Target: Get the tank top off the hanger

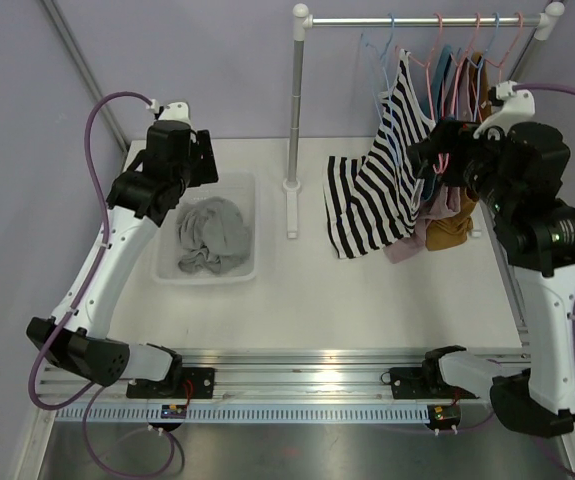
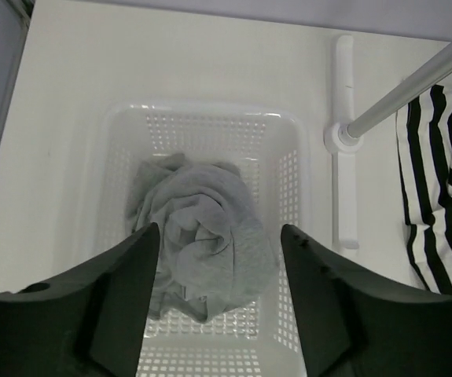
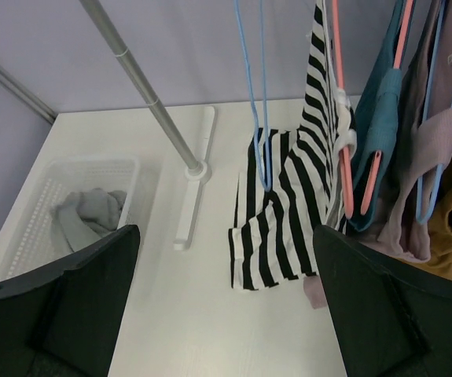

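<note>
The black-and-white striped tank top (image 1: 372, 185) hangs from the rail by its top, beside a pink hanger (image 3: 340, 118); its lower part lies on the table. It also shows in the right wrist view (image 3: 288, 212) and the left wrist view (image 2: 442, 188). An empty blue hanger (image 3: 254, 94) hangs just left of it. My right gripper (image 1: 429, 155) is open and empty, close to the top's right edge, in front of the other hung clothes. My left gripper (image 1: 203, 160) is open and empty above the white basket (image 1: 244, 190).
A grey garment (image 2: 202, 228) lies in the basket (image 2: 202, 110). The rack's upright pole (image 1: 295, 100) and foot (image 2: 342, 157) stand between basket and striped top. Teal (image 3: 379, 118), mauve (image 3: 434, 149) and mustard (image 1: 452, 228) garments hang on hangers to the right.
</note>
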Controlling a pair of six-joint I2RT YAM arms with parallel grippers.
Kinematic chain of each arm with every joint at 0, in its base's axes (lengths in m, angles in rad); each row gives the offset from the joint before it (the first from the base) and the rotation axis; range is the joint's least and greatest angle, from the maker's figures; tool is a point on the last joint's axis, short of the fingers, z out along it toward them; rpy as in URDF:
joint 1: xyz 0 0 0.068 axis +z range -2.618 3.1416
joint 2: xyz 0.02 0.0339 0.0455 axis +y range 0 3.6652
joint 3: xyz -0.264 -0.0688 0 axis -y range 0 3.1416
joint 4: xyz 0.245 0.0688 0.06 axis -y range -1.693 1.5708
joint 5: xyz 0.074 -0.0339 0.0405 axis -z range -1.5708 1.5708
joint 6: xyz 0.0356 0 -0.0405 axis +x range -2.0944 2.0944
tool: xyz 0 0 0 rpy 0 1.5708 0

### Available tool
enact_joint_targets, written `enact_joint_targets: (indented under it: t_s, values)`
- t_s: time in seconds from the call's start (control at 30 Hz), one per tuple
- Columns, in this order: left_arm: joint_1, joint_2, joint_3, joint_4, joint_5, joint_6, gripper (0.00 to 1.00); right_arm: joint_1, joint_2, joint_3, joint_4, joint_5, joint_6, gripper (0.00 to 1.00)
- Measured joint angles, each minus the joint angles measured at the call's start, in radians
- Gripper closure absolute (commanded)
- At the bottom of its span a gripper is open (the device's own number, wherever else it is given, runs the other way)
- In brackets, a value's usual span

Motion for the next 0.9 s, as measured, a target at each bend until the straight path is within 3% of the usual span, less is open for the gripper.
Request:
enact_joint_targets:
  t_s: [0.07, 0.13, 0.3, 0.57, 0.77, 0.8, 0.9]
  values:
    - [0.004, -0.016, -0.016, -0.02, -0.001, -0.014, 0.2, 0.0, 0.076, 0.07, -0.016, 0.017, -0.012, 0.01]
    - [0.007, -0.041, -0.024, -0.042, -0.001, -0.019, 0.01, 0.0, 0.151, 0.131, -0.032, 0.031, -0.029, 0.03]
    - [0.007, -0.162, -0.081, -0.063, 0.072, -0.023, 0.01, -0.013, 0.31, 0.268, -0.087, 0.056, -0.074, 0.18]
    - [-0.035, -0.431, -0.265, -0.064, 0.209, -0.011, 0.01, -0.06, 0.521, 0.457, -0.122, 0.104, -0.151, 0.25]
    - [-0.055, -0.505, -0.303, -0.074, 0.26, 0.004, 0.01, -0.097, 0.682, 0.612, -0.14, 0.102, -0.193, 0.36]
    - [-0.055, -0.509, -0.304, -0.076, 0.265, 0.007, 0.01, -0.103, 0.709, 0.637, -0.143, 0.102, -0.2, 0.39]
    - [-0.057, -0.524, -0.304, -0.087, 0.277, 0.012, 0.01, -0.114, 0.778, 0.705, -0.147, 0.101, -0.22, 0.61]
